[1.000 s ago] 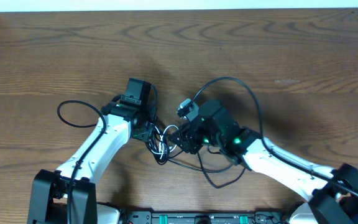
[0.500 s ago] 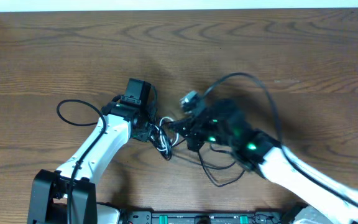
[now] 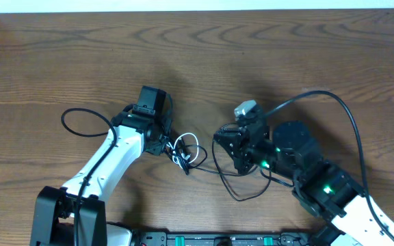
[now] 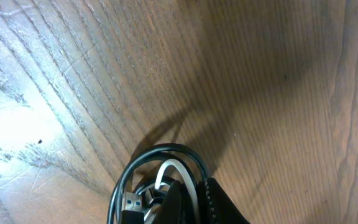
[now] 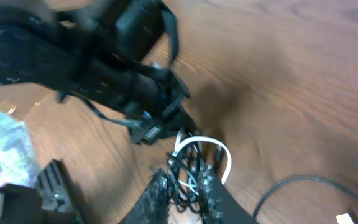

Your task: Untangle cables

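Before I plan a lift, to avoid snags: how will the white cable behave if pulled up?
Probably floppy: the white cable lies in a loose curl. Likely light, being thin. It may drag the black cables along, since their loops interlace.

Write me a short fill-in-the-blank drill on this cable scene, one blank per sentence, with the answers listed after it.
1. The tangled cables lie on a ___ table.
2. Nearly all of them are black, but the odd cable is ___.
3. The left gripper is ___ on the cables.

Missing words: wooden; white; shut
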Robot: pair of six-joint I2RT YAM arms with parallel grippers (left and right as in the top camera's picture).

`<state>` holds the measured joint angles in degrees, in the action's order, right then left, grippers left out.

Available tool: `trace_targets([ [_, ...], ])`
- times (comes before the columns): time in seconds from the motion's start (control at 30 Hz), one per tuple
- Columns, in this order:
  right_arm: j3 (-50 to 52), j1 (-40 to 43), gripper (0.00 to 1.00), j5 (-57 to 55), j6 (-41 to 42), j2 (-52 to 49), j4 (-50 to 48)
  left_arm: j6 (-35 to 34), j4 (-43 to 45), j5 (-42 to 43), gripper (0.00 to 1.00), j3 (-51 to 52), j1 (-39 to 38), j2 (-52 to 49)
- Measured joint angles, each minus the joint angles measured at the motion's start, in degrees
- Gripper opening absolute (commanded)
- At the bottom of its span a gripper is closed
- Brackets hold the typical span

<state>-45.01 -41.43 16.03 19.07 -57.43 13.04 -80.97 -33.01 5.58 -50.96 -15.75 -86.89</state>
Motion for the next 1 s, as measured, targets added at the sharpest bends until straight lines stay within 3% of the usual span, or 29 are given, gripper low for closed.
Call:
trace_targets([
  [0.03, 0.0, -0.07, 0.34, 0.2, -0.17, -0.79, 0.31, 0.0, 0.0, 0.0, 0.08, 0.0, 0.0, 0.0],
  [0.07, 0.0, -0.31, 0.45, 0.35, -0.04, -1.7, 0.52, 0.02, 0.0, 0.0, 0.08, 0.0, 0.0, 0.0],
  [0.2, 0.0, -4.04, 0.48, 2.47, 1.79, -8.59, -1.53, 0.0, 0.02, -0.02, 0.08, 0.0, 0.0, 0.0],
  [0.37, 0.0, -7.3, 0.57, 4.35, 12.55, -14.6, -4.92, 0.0, -0.02, -0.02, 0.08, 0.0, 0.0, 0.0],
  [0.73, 0.02, -7.37, 0.48, 3.58, 46.12, -23.47, -13.62, 0.02, -0.24, -0.2, 0.08, 0.0, 0.0, 0.0],
  [0.9, 0.02, -7.54, 0.27, 1.18, 54.16, -28.72, -14.03, 0.0, -0.35, -0.2, 0.08, 0.0, 0.0, 0.0],
  [1.0, 0.11, -7.48, 0.25, -1.81, 56.06, -31.74, -17.33, 0.04, -1.16, -0.37, 0.08, 0.0, 0.0, 0.0],
])
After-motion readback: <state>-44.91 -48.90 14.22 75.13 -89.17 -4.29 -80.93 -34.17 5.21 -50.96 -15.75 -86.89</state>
